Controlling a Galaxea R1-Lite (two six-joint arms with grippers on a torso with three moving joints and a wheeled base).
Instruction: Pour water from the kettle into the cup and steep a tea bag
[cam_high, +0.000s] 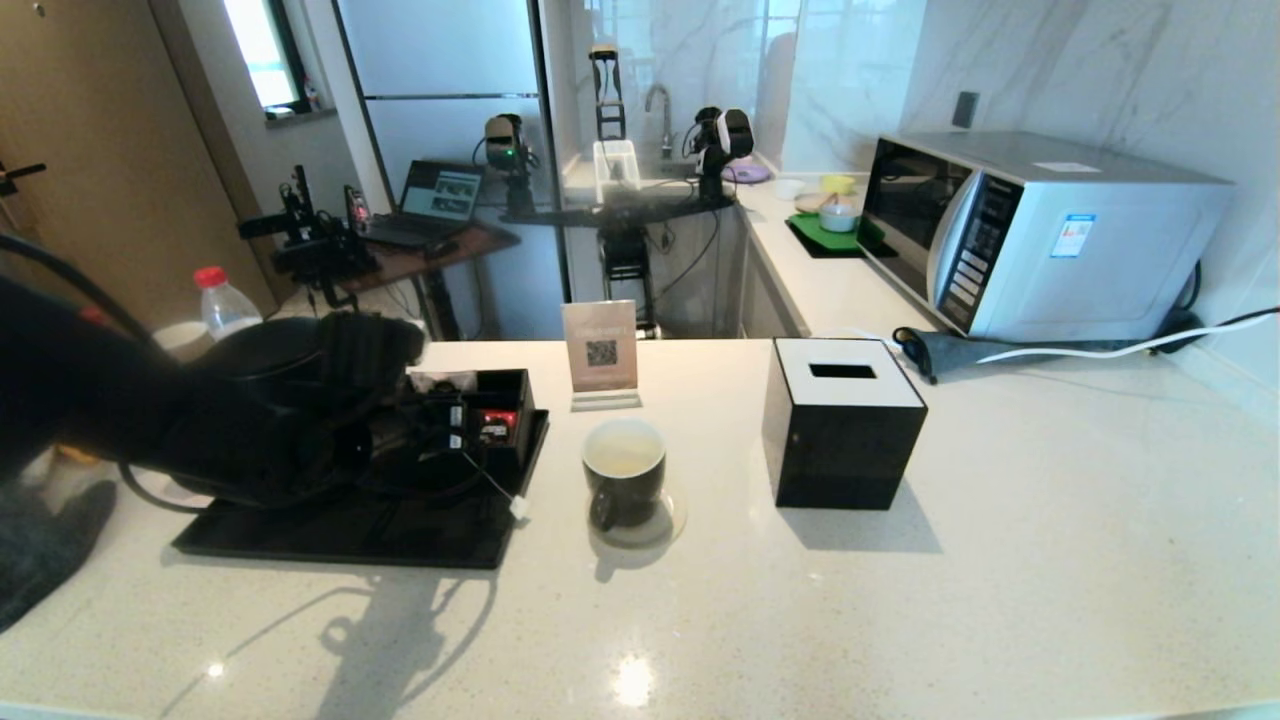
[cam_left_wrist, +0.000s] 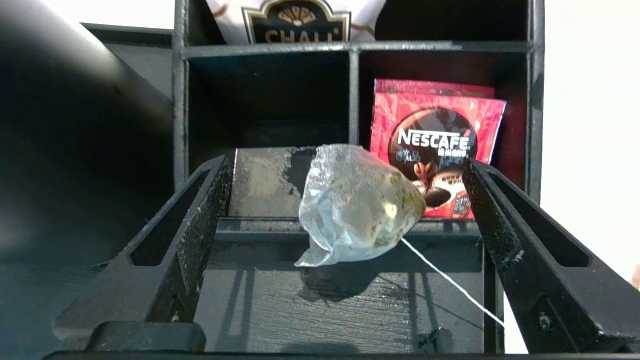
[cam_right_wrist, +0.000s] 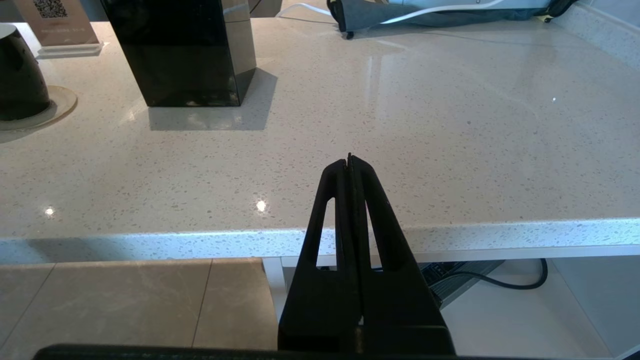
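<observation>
Water (cam_high: 622, 452), pale yellowish, fills your cup (cam_high: 624, 487) on its saucer (cam_high: 670, 525). Your organizer box (cam_left_wrist: 352, 55) holds a red packet (cam_left_wrist: 435, 145) in one compartment. Your left arm hides most of the kettle (cam_high: 270, 350). Your tea bag (cam_left_wrist: 357, 205) lies on the black tray (cam_left_wrist: 280, 300) between the left gripper (cam_left_wrist: 345, 210)'s spread fingers (cam_left_wrist: 200, 215), untouched. Your right gripper (cam_right_wrist: 350, 162) is closed, empty, at the counter (cam_right_wrist: 400, 150)'s edge.
</observation>
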